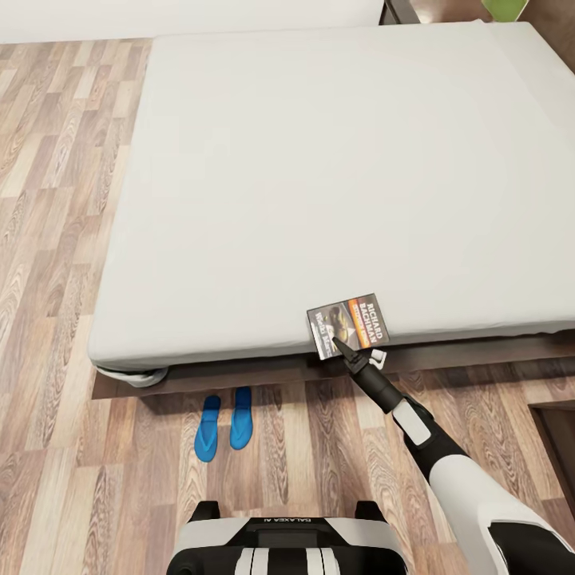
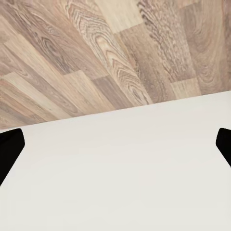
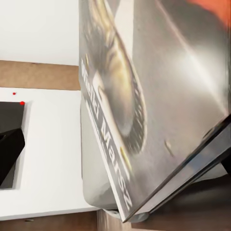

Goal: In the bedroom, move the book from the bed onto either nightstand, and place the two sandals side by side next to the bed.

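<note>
Right gripper at the book, on the near edge of the bed.

We see the right gripper's dark fingers reaching the book's near edge; the right wrist view shows the cover close up with one finger apart at the side, so we cannot tell whether the jaws grasp it. The book is tilted up off the pale mattress, at its near edge. The two sandals lie side by side on the wood-plank floor, just beside the bed frame. The left gripper has both fingertips spread wide apart, released, over a white surface and floor.
</note>
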